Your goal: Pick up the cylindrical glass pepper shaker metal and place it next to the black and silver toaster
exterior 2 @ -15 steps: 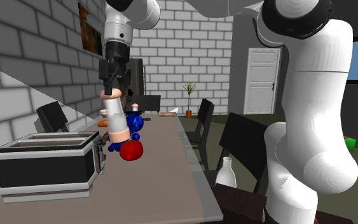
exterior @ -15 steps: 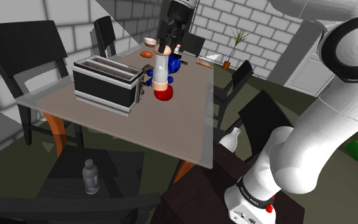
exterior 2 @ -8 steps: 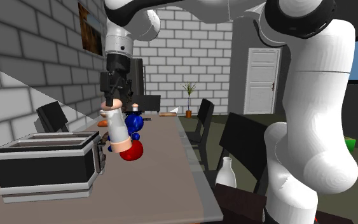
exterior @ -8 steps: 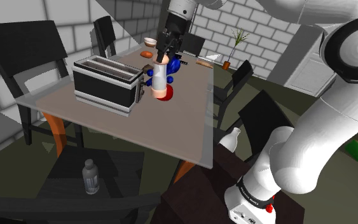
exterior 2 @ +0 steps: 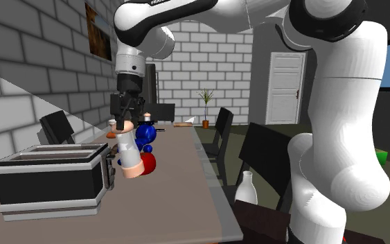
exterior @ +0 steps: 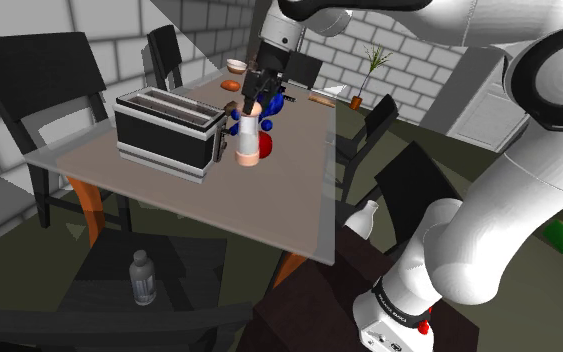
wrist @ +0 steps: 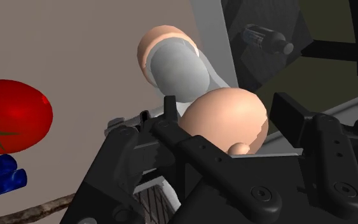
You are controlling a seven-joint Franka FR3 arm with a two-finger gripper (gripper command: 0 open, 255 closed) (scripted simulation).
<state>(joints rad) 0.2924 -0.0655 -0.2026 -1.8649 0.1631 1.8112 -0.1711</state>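
1. Pepper shaker [exterior: 248, 135]: pale grey cylinder with a rounded peach cap and a peach base.
2. It hangs tilted over the table [exterior: 219, 210], near the toaster [exterior: 167, 130], with a tomato [exterior: 264, 149] just behind it.
3. Gripper [exterior: 258, 92]: fingers set wide apart around the cap, clasping it from both sides.

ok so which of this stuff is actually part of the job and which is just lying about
Job: pale cylindrical shaker with peach caps, held in the jaws; black and silver toaster.
Lying about: red tomato; glossy blue object; small clear bottle; white bottle.
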